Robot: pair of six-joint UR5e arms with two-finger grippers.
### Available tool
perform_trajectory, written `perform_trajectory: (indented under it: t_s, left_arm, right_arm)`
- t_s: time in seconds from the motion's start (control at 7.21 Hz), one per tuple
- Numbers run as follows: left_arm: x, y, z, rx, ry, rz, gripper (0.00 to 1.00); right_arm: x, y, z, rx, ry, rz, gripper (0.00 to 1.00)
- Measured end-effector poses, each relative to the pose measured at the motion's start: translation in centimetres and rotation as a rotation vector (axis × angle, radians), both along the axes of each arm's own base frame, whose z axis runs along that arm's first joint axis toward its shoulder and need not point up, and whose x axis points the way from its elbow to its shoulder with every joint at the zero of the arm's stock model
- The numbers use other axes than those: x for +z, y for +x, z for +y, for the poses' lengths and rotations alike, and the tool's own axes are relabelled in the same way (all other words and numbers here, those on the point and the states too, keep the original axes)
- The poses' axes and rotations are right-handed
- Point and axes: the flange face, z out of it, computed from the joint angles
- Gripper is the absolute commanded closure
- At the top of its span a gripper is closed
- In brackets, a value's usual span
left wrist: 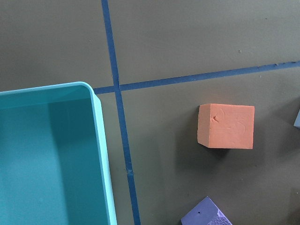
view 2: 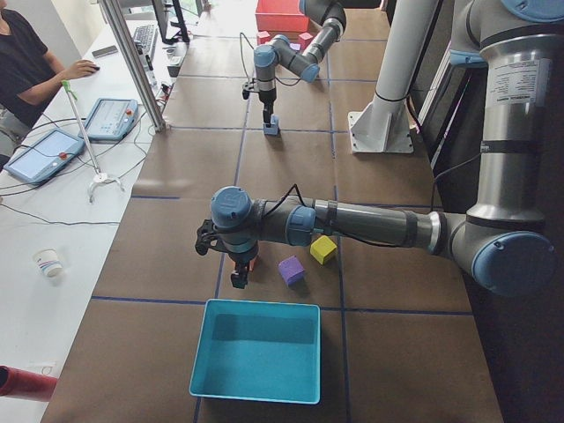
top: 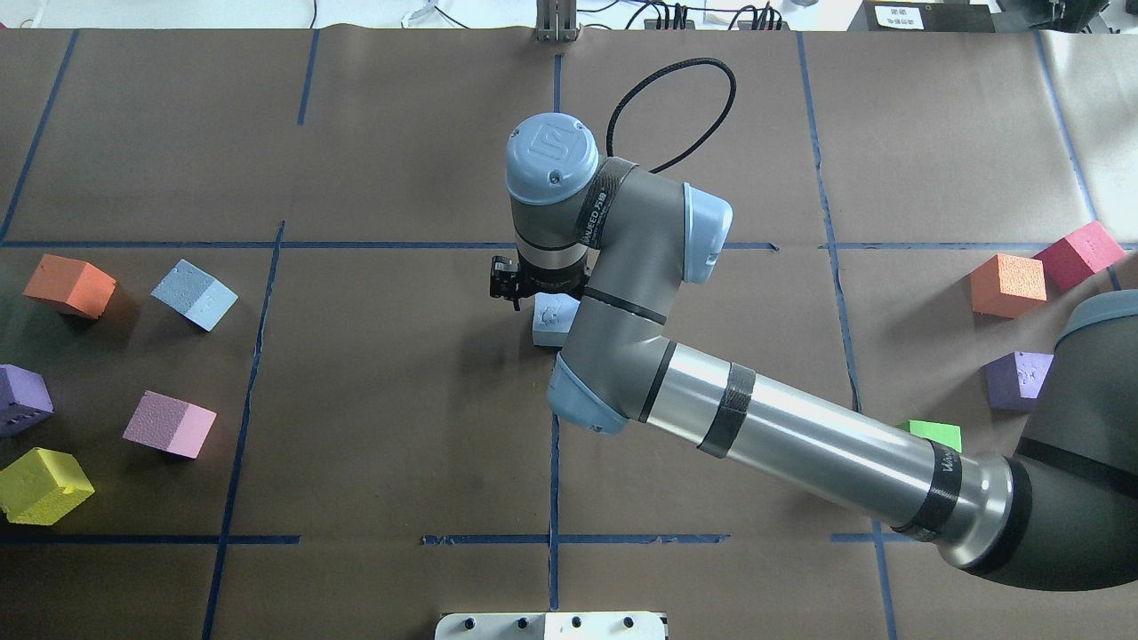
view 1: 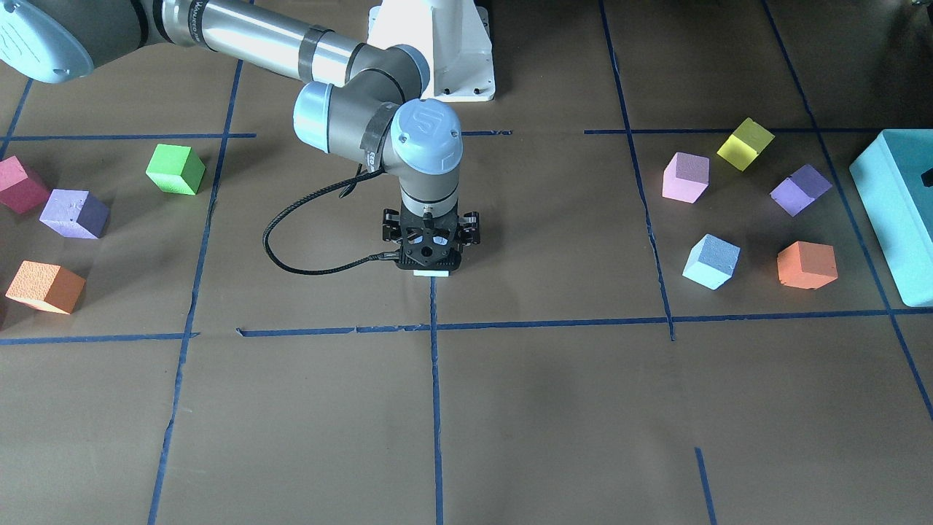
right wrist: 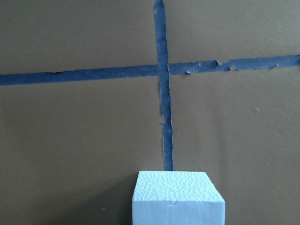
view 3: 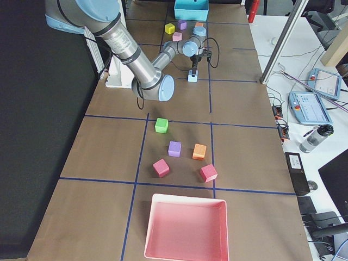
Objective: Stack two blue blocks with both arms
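Note:
One pale blue block (top: 551, 318) sits on the brown paper at the table's centre, by a tape crossing. My right gripper (view 1: 430, 268) stands straight over it. Its fingers are hidden under the wrist and are open above the block. The block fills the bottom of the right wrist view (right wrist: 177, 199). The second blue block (view 1: 711, 261) lies free on my left side, also in the overhead view (top: 194, 294). My left gripper (view 2: 238, 275) shows only in the exterior left view, above an orange cube (left wrist: 226, 125). I cannot tell whether it is open or shut.
A teal box (view 1: 893, 211) stands at the left end, with pink (view 1: 685, 177), yellow (view 1: 745, 144) and purple (view 1: 800, 189) cubes near it. Green (view 1: 175, 169), purple (view 1: 73, 214), orange (view 1: 45, 286) and red (view 1: 18, 184) cubes lie on my right side. A pink tray (view 3: 185, 202) stands at the right end.

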Motion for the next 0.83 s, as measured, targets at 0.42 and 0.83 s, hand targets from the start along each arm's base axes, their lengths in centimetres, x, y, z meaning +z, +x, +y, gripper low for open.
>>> perform_trajectory:
  t_s: [0.42,0.83]
  left_arm:
    - [-7.0,6.3,-0.7,0.069,0.082,0.013,0.00]
    - [-14.2,15.3,-1.0,0.158,0.241,-0.011,0.00]
  right_arm:
    - [-2.5,4.7,-1.5,0.043,-0.002,-0.010,0.00]
    - [-2.3,14.7,-2.1,0.069,0.018,0.020,0.00]
